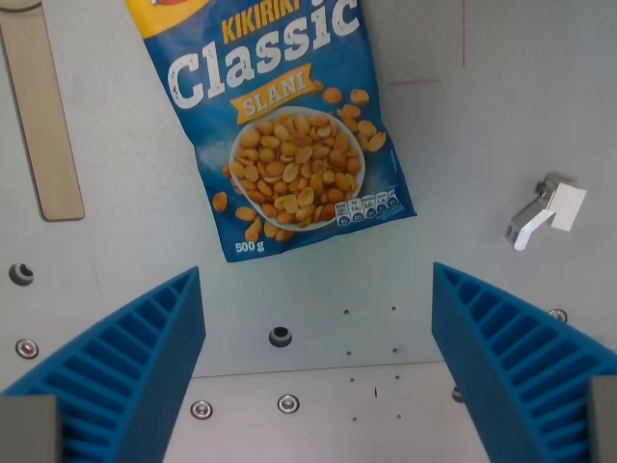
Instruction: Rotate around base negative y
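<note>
Through the wrist view I see my tool (318, 371) spread wide, its blue ribbed fingers (145, 367) holding nothing. A blue bag of peanuts (280, 116) lies flat and tilted on the grey worktop (482, 125), beyond the fingers. Left of the bag is a wooden stick (43, 116); to its right, well apart, a small white clip (545, 210).
</note>
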Controlling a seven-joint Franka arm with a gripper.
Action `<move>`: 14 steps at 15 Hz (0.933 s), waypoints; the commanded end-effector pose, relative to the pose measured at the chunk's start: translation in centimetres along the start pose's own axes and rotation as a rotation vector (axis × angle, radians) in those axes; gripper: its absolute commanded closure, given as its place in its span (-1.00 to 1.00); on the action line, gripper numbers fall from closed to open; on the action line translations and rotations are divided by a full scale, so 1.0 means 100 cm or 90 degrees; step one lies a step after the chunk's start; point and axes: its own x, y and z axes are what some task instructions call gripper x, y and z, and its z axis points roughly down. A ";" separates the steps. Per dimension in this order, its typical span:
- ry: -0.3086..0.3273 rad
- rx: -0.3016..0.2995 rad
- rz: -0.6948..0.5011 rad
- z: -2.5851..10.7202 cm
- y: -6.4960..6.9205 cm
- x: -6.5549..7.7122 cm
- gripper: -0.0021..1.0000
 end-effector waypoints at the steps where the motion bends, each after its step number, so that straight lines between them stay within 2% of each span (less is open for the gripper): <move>1: 0.131 0.003 0.001 0.000 0.001 -0.011 -1.00; 14: 0.241 0.006 0.001 0.000 0.001 -0.011 -1.00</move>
